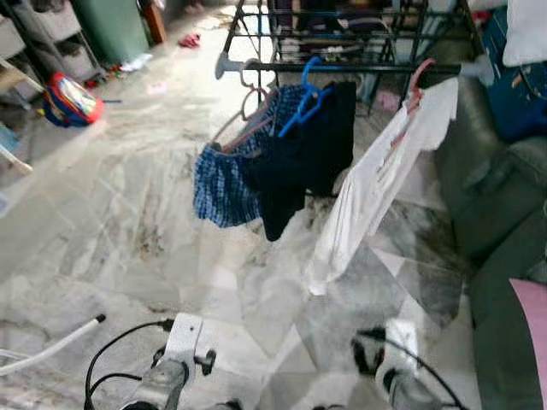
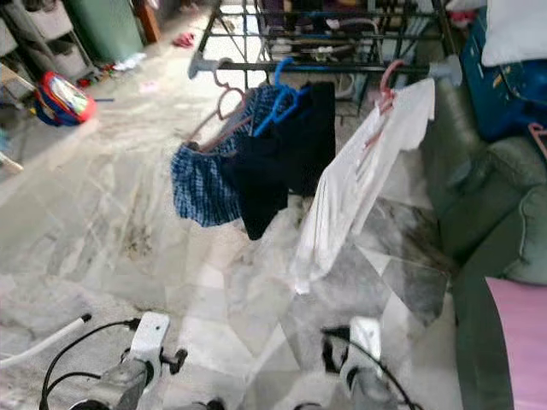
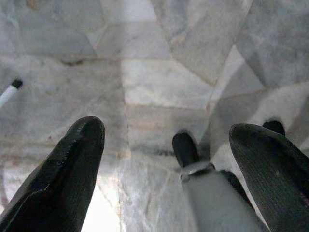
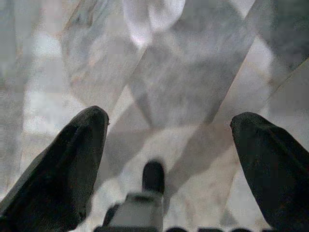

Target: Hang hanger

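Sunlit grey marble floor, dark sofa at right

There is no text, label, brand, number or sign that I can read in these pictures. The clothes on the drying rack carry no visible writing: the blue checked shorts, the dark garment and the white shirt look plain. The colourful bag on the floor has a printed pattern, but it is too small and blurred to read anything on it. The marble floor in the wrist views has no writing.
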Motion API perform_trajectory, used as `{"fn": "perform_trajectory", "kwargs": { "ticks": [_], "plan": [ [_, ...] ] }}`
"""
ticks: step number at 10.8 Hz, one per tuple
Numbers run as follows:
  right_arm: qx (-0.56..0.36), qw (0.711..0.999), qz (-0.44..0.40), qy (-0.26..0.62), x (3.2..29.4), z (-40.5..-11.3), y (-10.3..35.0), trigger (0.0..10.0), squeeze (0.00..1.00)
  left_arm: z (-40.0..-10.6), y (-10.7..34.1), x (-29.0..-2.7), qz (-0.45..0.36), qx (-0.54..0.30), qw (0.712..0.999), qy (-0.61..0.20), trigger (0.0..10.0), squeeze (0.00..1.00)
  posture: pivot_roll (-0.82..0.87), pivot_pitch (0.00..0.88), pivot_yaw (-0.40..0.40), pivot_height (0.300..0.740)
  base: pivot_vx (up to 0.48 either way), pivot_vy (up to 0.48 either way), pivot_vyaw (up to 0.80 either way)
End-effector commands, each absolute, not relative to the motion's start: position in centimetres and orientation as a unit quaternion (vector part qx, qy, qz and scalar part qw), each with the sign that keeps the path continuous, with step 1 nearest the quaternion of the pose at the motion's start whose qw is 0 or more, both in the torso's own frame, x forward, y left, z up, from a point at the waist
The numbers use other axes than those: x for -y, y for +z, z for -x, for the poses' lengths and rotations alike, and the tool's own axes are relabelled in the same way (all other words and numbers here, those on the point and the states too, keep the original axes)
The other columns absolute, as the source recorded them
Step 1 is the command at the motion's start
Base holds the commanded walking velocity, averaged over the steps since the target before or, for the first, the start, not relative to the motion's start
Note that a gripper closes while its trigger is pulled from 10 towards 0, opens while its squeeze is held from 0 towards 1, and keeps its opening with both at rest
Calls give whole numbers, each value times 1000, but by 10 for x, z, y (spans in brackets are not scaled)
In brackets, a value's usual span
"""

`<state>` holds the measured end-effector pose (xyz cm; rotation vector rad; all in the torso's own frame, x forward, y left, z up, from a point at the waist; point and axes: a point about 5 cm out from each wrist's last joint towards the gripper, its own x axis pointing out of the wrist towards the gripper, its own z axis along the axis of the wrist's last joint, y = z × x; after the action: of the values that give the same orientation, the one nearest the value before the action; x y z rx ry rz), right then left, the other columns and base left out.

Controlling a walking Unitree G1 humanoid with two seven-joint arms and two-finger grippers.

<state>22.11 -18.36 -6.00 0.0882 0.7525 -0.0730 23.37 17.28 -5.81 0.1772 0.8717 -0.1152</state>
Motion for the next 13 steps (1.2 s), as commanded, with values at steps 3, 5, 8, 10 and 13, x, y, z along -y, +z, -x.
{"fn": "perform_trajectory", "kwargs": {
  "ticks": [3,5,8,10,13],
  "plan": [
    [-413,910,-34,-25,179,-205,-72,10000,0,-219,-67,-176,-119,-454,880,-69,10000,0,2,74,49,740,0,0,0],
    [-415,908,-51,-35,178,-204,-73,10000,0,-220,-66,-177,-123,-443,887,-46,10000,0,18,70,50,740,0,0,0],
    [-414,906,-70,-53,181,-204,-73,10000,0,-209,-74,-173,-118,-460,880,-26,10000,0,33,69,51,740,0,0,0],
    [-414,906,-71,-52,179,-206,-73,10000,0,-202,-78,-164,-118,-467,876,-27,10000,0,40,72,46,740,0,0,0],
    [-414,906,-71,-48,176,-208,-72,10000,0,-201,-78,-172,-113,-470,875,-18,10000,0,45,73,42,740,0,0,0]
  ]
}}
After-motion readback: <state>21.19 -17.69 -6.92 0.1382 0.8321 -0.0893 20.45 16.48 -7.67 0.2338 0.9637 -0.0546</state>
